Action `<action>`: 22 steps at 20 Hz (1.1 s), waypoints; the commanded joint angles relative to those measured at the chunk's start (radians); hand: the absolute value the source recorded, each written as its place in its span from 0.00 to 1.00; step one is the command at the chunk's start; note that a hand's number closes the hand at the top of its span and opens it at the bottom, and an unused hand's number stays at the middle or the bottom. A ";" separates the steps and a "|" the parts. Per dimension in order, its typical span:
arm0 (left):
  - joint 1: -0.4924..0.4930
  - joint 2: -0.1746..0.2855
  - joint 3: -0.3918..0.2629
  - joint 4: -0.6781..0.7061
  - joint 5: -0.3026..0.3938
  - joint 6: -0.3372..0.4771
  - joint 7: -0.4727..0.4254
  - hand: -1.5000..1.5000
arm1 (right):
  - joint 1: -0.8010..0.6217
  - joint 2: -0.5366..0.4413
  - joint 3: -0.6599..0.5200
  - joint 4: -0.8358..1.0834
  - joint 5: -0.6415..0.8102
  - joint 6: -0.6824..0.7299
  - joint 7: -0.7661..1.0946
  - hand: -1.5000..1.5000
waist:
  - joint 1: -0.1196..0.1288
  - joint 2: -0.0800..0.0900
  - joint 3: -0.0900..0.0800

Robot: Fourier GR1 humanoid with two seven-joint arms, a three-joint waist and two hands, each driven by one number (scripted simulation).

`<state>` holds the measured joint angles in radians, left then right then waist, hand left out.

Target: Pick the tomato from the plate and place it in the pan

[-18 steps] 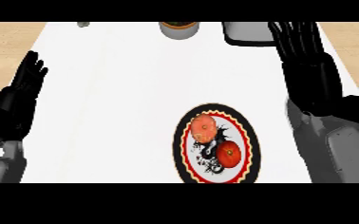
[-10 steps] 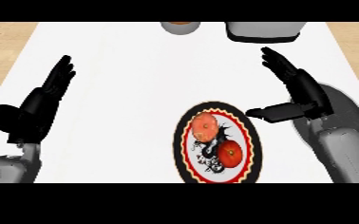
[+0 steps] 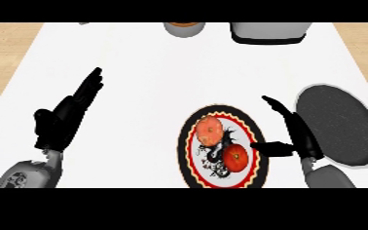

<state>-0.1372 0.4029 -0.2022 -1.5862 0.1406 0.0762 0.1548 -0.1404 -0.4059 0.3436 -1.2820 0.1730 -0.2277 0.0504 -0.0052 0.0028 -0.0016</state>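
**Table**: flat, matte white top, pale wood showing past its far corners.

**Plate**: round, lies flat at centre-right, near the table's front edge. Rim has black and red bands with a yellow zigzag line. Centre is white with a black dragon-like pattern.

**Tomato**: on the plate, front-right part, just inside the rim. Smooth glossy red skin, shape approx. round, a bit taller than wide in this view. No clear long axis. Cannot tell which way its stem end points. Nothing grips it.

**Orange fruit**: also on the plate, behind and left of the tomato and close beside it. Round, orange w/ paler patches.

**Pan**: right of the plate and apart from it. Round, dark speckled inside, thin grey rim, cut off by the view's right edge.

**Right hand**: black, between plate and pan. Fingers are straight and pressed together, pointing away and left. Thumb is spread wide to the left, tip over the plate's right rim near the tomato. Cannot tell if it touches.

**Left hand**: black, far left, well apart from the plate. Fingers are straight and together, pointing away and right, holding nothing.

**Far edge:** grey bowl w/ brownish top. Grey box w/ black base to its right.
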 commanded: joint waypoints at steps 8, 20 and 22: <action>-0.023 -0.028 -0.017 0.013 -0.037 -0.006 0.008 0.50 | -0.185 -0.127 0.202 -0.157 0.182 0.351 0.545 0.00 | 0.013 -0.007 -0.002; -0.022 -0.050 0.001 -0.011 -0.029 -0.023 0.034 0.50 | -0.410 0.094 0.246 -0.069 -0.074 0.837 1.031 0.00 | 0.016 -0.004 0.001; -0.015 -0.056 -0.003 -0.017 -0.050 -0.016 0.039 0.50 | -0.416 0.101 0.245 -0.125 -0.092 0.859 1.100 0.00 | 0.009 -0.006 0.001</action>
<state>-0.1699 0.3575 -0.2071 -1.5801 0.1005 0.0580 0.1871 -0.5208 -0.3540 0.5899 -1.3704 0.1319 0.5135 0.9444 0.0104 -0.0011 -0.0014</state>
